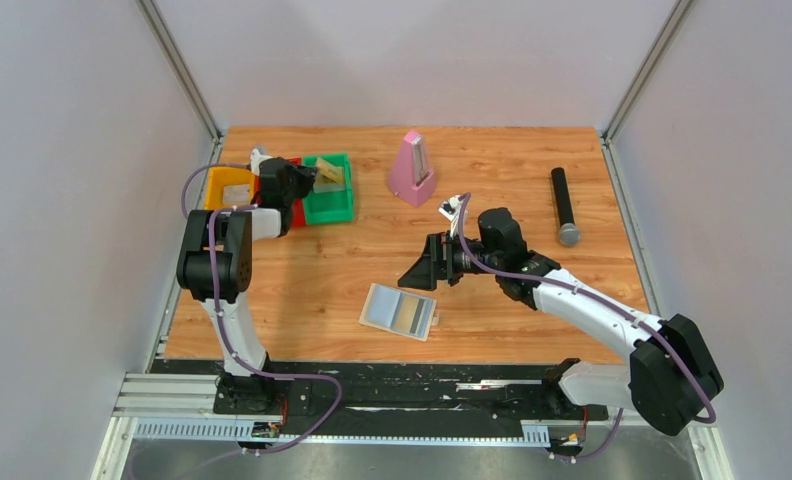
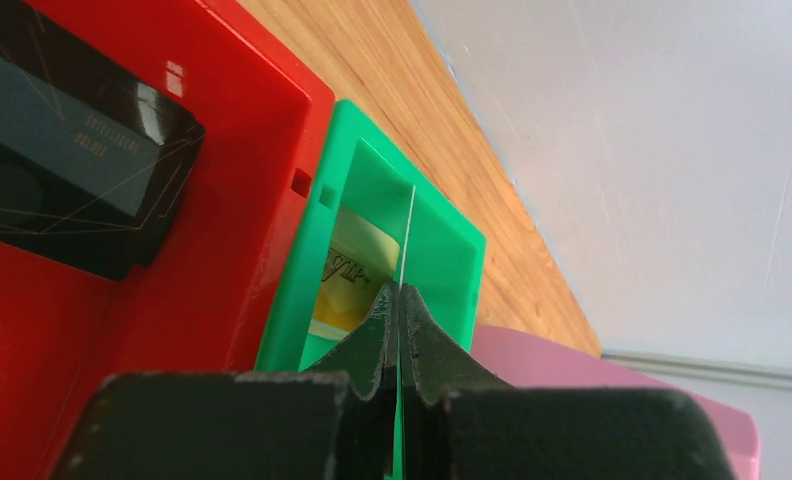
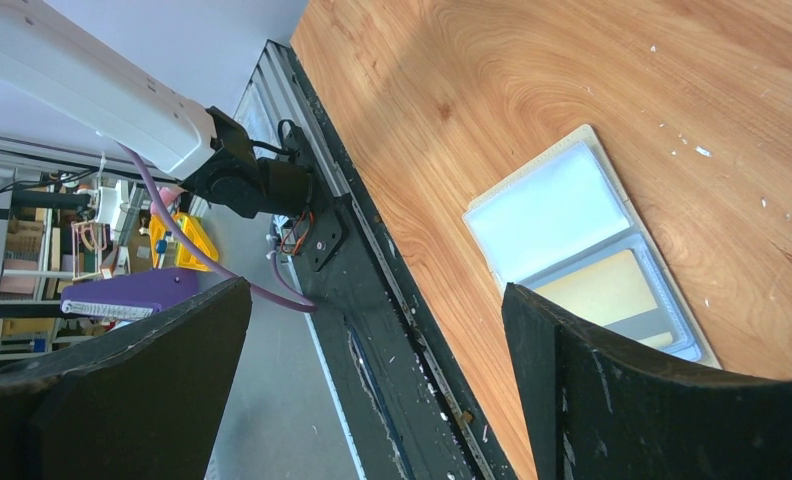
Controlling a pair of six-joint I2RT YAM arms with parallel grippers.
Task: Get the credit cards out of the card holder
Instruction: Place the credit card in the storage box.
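Your left gripper pinches a thin card above the green bin; a dark card lies in the red bin. On the table, the card holder contains 1 gold card, not yet removed. Your right gripper hangs wide open, empty, near it.

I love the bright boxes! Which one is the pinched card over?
The green box, rightmost of the three; the left fingers pinch a thin card over it.

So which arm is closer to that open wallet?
Right. The right gripper hovers open close by the card holder; the left gripper is far off over the green bin, pinching a card.
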